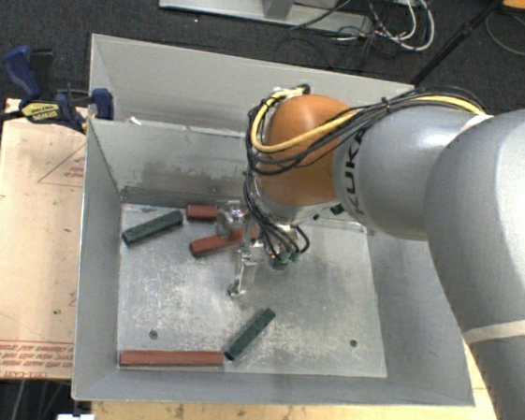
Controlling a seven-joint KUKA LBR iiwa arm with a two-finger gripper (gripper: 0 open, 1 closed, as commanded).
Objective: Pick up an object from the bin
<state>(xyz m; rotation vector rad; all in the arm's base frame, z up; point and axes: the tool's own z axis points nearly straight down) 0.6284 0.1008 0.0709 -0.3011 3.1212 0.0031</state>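
The hand (239, 282) hangs over bare bin (322, 348) floor. A red block (208, 245) lies just left, long axis sideways. I cannot tell how open the hand is.

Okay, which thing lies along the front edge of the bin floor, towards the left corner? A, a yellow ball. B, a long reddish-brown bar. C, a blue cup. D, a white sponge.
B: a long reddish-brown bar lies flat along the front of the bin floor, and a dark green block lies slanted by its right end.
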